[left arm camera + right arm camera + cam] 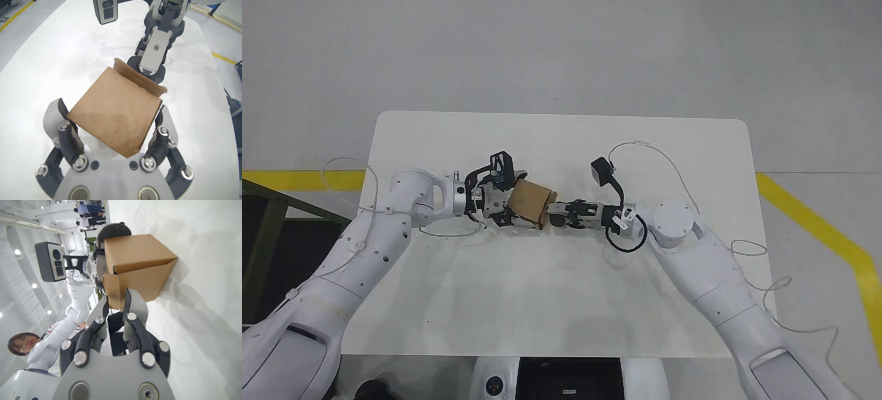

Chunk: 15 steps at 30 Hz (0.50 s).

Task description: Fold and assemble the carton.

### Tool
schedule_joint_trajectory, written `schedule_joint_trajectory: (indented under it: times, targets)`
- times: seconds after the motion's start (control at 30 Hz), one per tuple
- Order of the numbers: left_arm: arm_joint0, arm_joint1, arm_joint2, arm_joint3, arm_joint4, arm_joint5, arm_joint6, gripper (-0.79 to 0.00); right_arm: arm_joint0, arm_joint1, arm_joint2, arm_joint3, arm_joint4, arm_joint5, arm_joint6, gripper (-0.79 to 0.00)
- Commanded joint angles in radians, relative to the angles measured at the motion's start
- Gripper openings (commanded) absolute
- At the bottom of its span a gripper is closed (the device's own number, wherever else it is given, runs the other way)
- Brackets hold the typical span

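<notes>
The left arm (372,240) and the right arm (722,290) are glossy white shells with rounded joints, each trailing thin white cables (647,144). The right arm also carries a looped black cable (614,240) near its wrist. Each wrist bears a black camera box (50,261) with a pale grey face on a black bracket. The left tool (111,108) and the right tool (117,297) share a grey metal plate, black links pinned with silver screws (80,163), and grey fingers (50,121) lined with black textured pads (63,108).
</notes>
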Motion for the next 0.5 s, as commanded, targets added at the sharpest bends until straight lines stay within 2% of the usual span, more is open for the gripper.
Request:
schedule_joint_trajectory:
  times: [0.0,0.47]
  targets:
    - [-0.002,0.001,0.003,0.001,0.0,0.0,0.001,0.0,0.002,0.0,0.0,0.002,-0.007,0.002,-0.001,-0.6]
    - [-0.01,0.003,0.014,0.006,-0.01,0.0,0.006,0.0,0.023,0.003,-0.005,-0.005,-0.091,0.019,0.013,-0.591]
